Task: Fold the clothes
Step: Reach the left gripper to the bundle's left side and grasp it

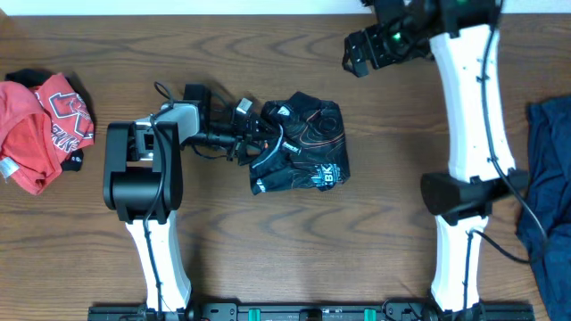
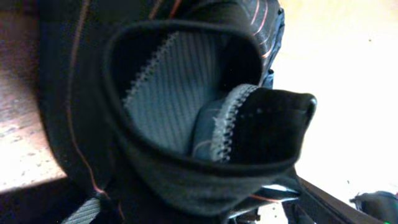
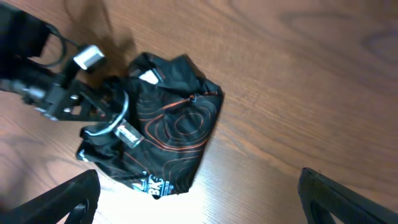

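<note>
Brown desk (image 1: 375,223) bears the black jersey (image 1: 308,134) crumpled at its middle, my left gripper (image 1: 254,143) clamped on its hem, my right gripper (image 1: 357,55) spread wide near the far edge, red garments (image 1: 40,120) at the left edge, blue cloth (image 1: 549,178) at the right.

Wood-grain table (image 1: 294,259), brown, three garments lying on it, all well apart from each other. Black jersey (image 1: 308,143) sits near the middle as a crumpled bundle, with orange contour lines on top, white logo print on its near edge and the collar end bunched up on the left side. Red garment (image 1: 40,125) with white lettering is heaped at the far-left edge, and a dark blue garment (image 1: 549,178) lies along the right edge, running out of view so its full shape can't be told.
</note>
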`<state>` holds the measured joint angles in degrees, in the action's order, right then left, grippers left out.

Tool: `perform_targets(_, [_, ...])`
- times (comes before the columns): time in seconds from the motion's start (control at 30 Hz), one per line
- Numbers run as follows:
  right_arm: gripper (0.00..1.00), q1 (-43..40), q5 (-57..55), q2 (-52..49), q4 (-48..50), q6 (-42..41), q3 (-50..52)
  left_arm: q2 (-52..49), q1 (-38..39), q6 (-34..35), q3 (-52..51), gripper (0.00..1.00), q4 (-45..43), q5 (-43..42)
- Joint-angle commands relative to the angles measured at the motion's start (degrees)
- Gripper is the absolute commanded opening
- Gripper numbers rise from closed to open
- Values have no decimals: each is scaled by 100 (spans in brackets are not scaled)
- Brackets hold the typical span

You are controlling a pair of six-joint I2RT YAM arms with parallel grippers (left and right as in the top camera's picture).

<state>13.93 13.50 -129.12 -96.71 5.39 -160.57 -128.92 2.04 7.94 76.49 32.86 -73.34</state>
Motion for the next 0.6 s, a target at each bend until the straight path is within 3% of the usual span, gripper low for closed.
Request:
perform_targets(0.0, [99,7,48,142,-46,107,-81,-439,129,245,-151,80,-131,691])
perform_targets(0.1, [99,7,98,142,-59,-4,-79,-439,166,501,-151,89,-116,1158])
perform_targets(0.2, [99,7,376,142,-59,2,-79,-439,177,881,-151,99,103,2382])
perform_targets(0.4, [99,46,702,140,-61,-105,-20,-439,179,1169,-151,99,199,3713])
perform_targets(0.47, [99,111,713,140,-59,-293,68,-439,179,1211,-151,85,201,4065])
perform_targets(0.53, [99,190,708,140,-59,-299,234,-439,179,1248,-151,51,208,4271])
perform_targets(0.57, [99,223,708,140,-59,-299,317,-439,179,1276,-151,50,223,4365])
